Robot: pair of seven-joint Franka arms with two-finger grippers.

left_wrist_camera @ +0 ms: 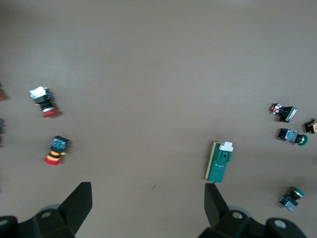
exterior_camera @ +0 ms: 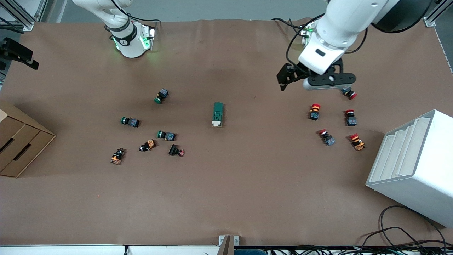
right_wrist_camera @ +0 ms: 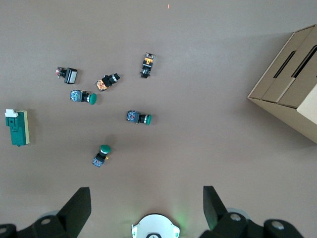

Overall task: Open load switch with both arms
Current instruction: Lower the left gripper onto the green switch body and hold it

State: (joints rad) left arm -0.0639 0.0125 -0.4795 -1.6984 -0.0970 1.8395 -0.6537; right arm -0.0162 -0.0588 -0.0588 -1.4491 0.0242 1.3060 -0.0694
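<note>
- Because the load switch [exterior_camera: 218, 114] lies flat and free on the table [exterior_camera: 226, 198], about midway between the two arms' ends, with its white tab [exterior_camera: 216, 123] at the end nearer the front camera, you risk that it only slides when one gripper pushes the tab; nothing holds the body yet.
- The left gripper [left_wrist_camera: 148, 203] hangs with its fingers wide apart and empty, over the bare table beside the red buttons [exterior_camera: 314, 111], toward the left arm's end. In the left wrist view the switch [left_wrist_camera: 219, 162] sits off to one side of the fingers, not between them, so if you lower now, I judge one finger [left_wrist_camera: 214, 201] may come down on the switch or miss it.
- One red button [exterior_camera: 349, 93] lies just beside the gripper's body in the front view; a careless sweep could knock it.
- The right gripper [right_wrist_camera: 147, 203] is spread open too, empty, high and away from its own base [right_wrist_camera: 155, 228]; its dark fingers show at the far left edge of the front view. This arm waits.
- The green buttons [exterior_camera: 161, 96] lie between that arm and the switch, so a low path could scatter them.
- The switch is thin, so a grip from above may slip or tip it.
</note>
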